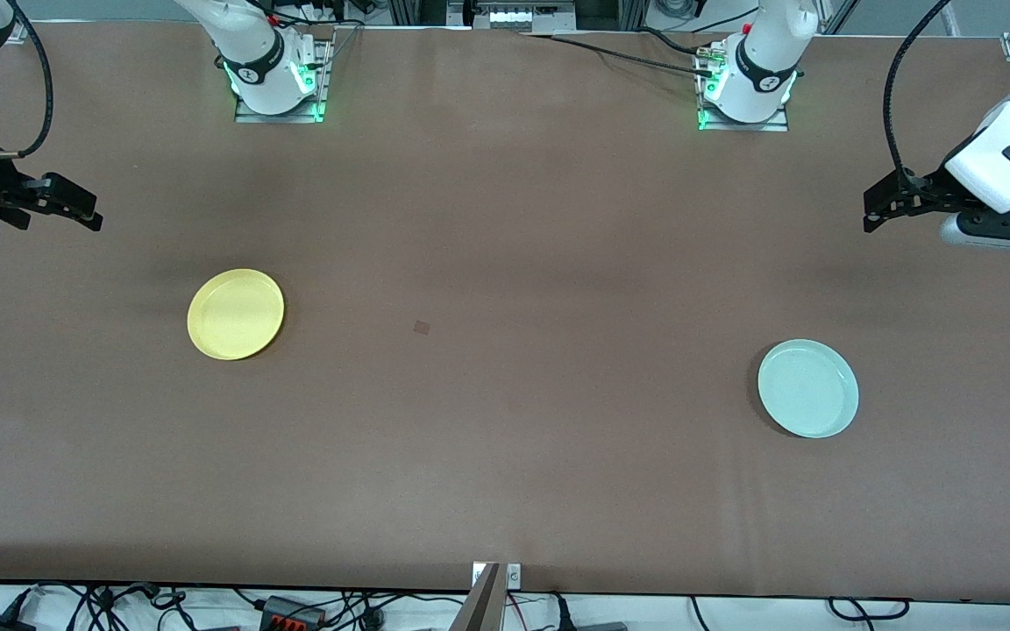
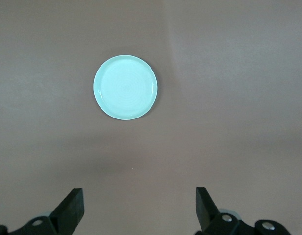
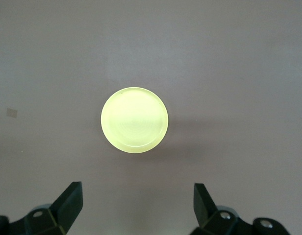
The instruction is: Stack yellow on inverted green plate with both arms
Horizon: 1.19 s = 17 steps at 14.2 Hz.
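While both arms wait raised at the two ends of the brown counter (image 1: 505,491), the two plates lie flat on it, well apart from each other. Nearest the front camera is the pale green plate (image 1: 808,388), toward the left arm's end, lying rim-up with its hollow showing; in the left wrist view it appears whole and untouched (image 2: 125,87). A little farther from the camera, toward the right arm's end, lies the yellow plate (image 1: 236,314), also alone on bare counter, and the right wrist view shows it round and clear of anything (image 3: 134,120). Between the plates, a small dark square mark (image 1: 421,328) sits on the counter. Farther still, the left hand (image 1: 880,210) hangs in the air over the counter's end, fingers spread wide and grasping nothing. The right hand (image 1: 75,209) hangs likewise over its own end, fingers spread and empty.
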### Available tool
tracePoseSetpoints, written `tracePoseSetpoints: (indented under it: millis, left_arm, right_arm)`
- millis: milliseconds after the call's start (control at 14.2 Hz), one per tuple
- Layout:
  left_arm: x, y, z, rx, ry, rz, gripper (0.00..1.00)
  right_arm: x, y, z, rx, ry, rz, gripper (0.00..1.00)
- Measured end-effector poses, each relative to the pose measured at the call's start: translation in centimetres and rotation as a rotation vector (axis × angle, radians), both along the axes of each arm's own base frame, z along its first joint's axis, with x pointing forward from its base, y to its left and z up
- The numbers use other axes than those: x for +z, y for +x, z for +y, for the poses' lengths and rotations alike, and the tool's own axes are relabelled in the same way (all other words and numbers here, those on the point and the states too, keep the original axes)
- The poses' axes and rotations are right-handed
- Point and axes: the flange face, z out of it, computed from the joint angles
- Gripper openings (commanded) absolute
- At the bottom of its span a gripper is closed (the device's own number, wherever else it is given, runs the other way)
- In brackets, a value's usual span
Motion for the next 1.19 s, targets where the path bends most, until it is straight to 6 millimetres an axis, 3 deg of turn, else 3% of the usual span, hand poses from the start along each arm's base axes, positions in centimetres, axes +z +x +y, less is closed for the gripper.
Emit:
tracePoseSetpoints:
  millis: [843,1194]
  left_arm:
    - [0.00,-0.01,-0.18,-0.003,0.000,0.000,1.00]
    - [0.00,-0.02,-0.31,-0.006,0.000,0.000,1.00]
  right_arm:
    - [-0.03,-0.04,-0.56,-0.003,-0.021,0.002,1.00]
    - [-0.49,0.12,0.24,0.014,-0.027,0.012,1.00]
